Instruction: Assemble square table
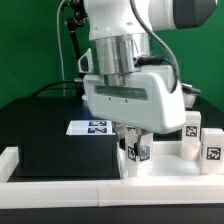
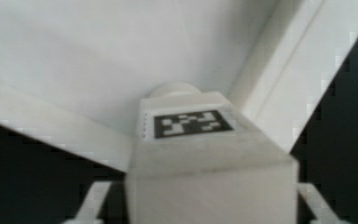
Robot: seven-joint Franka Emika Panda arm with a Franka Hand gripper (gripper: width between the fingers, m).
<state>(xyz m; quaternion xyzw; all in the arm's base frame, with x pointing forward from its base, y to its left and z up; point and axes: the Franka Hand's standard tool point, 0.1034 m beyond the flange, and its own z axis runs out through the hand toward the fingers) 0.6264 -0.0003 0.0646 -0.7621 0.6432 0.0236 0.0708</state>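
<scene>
Gripper: the gripper (image 1: 133, 150) points straight down near the table's front edge, its fingers (image 2: 105, 200) partly closed and pinching a white leg (image 1: 137, 152).
Held leg: stubby, upright, with a black-and-white tag; the wrist view shows it (image 2: 202, 140) between the fingers.
Other legs: two tagged legs (image 1: 200, 140) stand near the table's (image 1: 50, 135) front edge, toward the exterior view's right.
Marker board: the marker board (image 1: 92, 128) lies flat behind the gripper.

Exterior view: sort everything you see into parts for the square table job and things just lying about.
For the job:
held leg, between the jaws
second leg
third leg

Lying about:
marker board
front border rail
</scene>
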